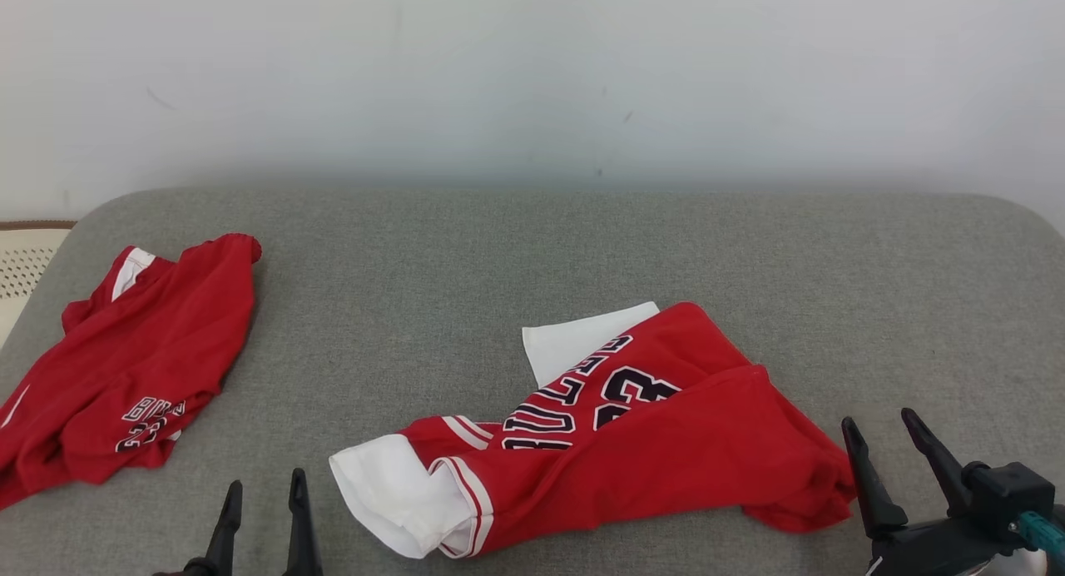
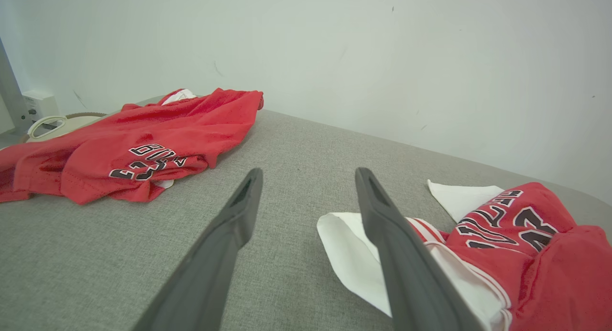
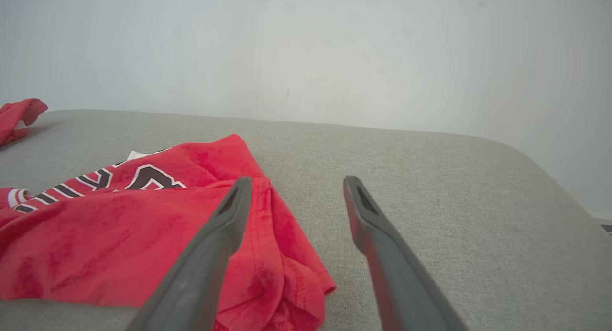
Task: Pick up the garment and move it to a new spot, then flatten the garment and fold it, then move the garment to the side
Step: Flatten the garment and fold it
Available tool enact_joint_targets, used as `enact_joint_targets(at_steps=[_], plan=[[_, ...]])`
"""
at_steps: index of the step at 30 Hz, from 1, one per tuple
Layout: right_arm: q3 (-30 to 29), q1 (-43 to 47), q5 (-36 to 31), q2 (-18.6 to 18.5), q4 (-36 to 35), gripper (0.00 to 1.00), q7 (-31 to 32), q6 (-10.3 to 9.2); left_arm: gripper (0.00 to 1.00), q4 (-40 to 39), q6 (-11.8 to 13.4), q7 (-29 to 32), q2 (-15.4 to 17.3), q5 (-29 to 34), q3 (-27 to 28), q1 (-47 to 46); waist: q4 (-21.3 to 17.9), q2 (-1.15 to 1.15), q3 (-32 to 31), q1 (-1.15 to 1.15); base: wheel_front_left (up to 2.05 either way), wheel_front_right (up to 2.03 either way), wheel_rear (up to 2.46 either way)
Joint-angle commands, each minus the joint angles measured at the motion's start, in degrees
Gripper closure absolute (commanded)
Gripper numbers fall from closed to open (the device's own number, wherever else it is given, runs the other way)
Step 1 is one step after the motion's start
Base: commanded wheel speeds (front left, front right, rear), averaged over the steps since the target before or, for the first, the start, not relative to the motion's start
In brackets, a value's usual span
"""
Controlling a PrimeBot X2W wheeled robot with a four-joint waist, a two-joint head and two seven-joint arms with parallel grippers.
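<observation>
A red garment [image 1: 649, 443] with white sleeves and dark lettering lies crumpled on the grey surface [image 1: 532, 251], front centre. The left wrist view shows its white sleeve and lettering [image 2: 516, 245], and the right wrist view its red hem [image 3: 143, 235]. My right gripper [image 1: 880, 426] stands open just right of its red edge, fingers apart [image 3: 294, 182] with nothing between them. My left gripper [image 1: 265, 486] is open at the lower left, a little left of the white sleeve, its fingers apart [image 2: 308, 174] over bare fabric.
A second red garment [image 1: 125, 360] lies bunched at the left edge of the surface [image 2: 134, 144]. A white wall [image 1: 532, 76] rises behind. A pale perforated object [image 1: 25, 264] sits beyond the left edge. Bare grey surface stretches at the back and right.
</observation>
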Motion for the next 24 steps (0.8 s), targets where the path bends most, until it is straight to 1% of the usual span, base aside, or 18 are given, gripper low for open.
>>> enact_joint_targets(at_steps=[1,7,12,15,22,24], plan=[[-0.3,0.7,-0.3,0.5,-0.5,0.0,-0.3,0.03,0.0,0.0,-0.2,-0.3,0.0,0.0,0.2,1.0,0.0,0.0,0.0,0.0,0.0,0.0,0.0],[-1.6,0.1,-0.7,2.1,-0.3,0.0,-0.1,0.03,0.0,0.0,-0.3,-0.3,0.0,0.3,0.3,0.8,-0.1,0.0,0.0,0.0,0.0,0.0,0.0],[-1.8,-1.4,-1.2,3.7,0.8,0.0,0.3,0.03,0.0,1.7,-1.6,-0.3,0.0,0.8,-1.5,-0.4,0.1,0.0,0.0,0.0,0.0,0.0,0.0],[-1.6,-2.4,-1.2,4.5,2.1,0.0,0.3,0.03,0.0,3.8,-2.5,-0.3,0.1,1.2,-2.5,-1.9,0.1,0.0,0.2,0.0,0.0,0.0,0.0],[-0.3,-5.2,-1.4,6.0,3.7,0.0,0.1,0.03,0.0,11.8,-5.5,-0.3,0.1,1.8,-3.9,-6.5,-0.8,0.0,1.3,0.0,0.0,0.0,0.0],[0.0,-5.6,-1.6,6.4,3.7,0.0,0.0,0.03,0.0,14.5,-6.0,-0.3,0.0,0.9,-3.8,-8.0,-1.5,0.0,1.7,0.0,0.0,0.0,0.0]])
